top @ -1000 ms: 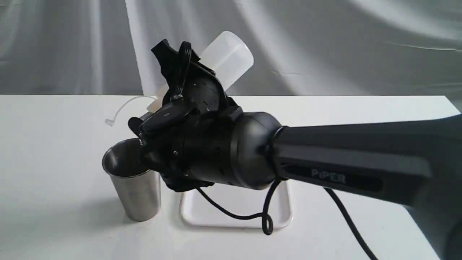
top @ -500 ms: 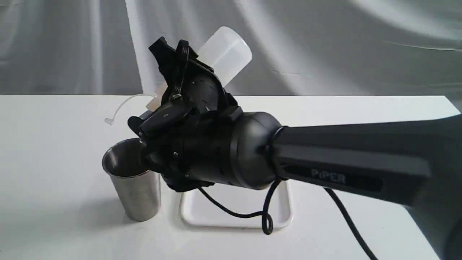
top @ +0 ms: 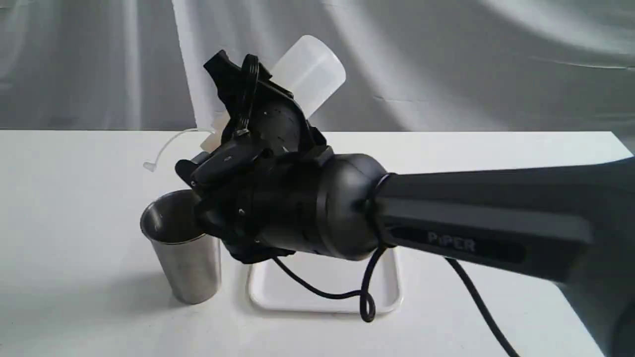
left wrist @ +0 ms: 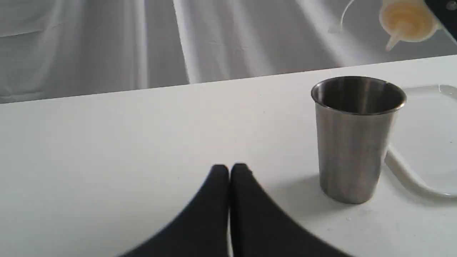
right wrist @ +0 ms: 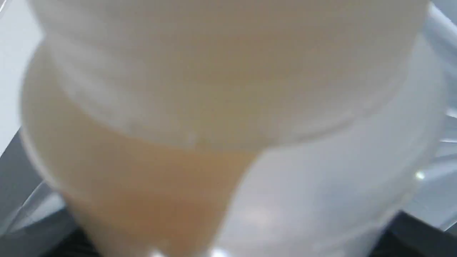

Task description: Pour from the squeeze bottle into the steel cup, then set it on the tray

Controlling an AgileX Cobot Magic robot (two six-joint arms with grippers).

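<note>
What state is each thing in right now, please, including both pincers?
squeeze bottle: uncapped, tilted nozzle-down over the cup, amber liquid pooled at the nozzle end, no stream visible.
steel cup: upright on the table, beside the tray; contents not visible.
tray: flat on the table, bottle not yet on it.
right pincer: shut on the squeeze bottle.
left pincer: shut, holding nothing.

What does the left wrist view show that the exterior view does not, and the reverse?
Only the left wrist view: the nozzle of the squeeze bottle pointing down, amber liquid behind it, and the shut left pincer. Only the exterior view: the right pincer clamping the bottle, its base raised. Both: the steel cup, tray and table.
</note>
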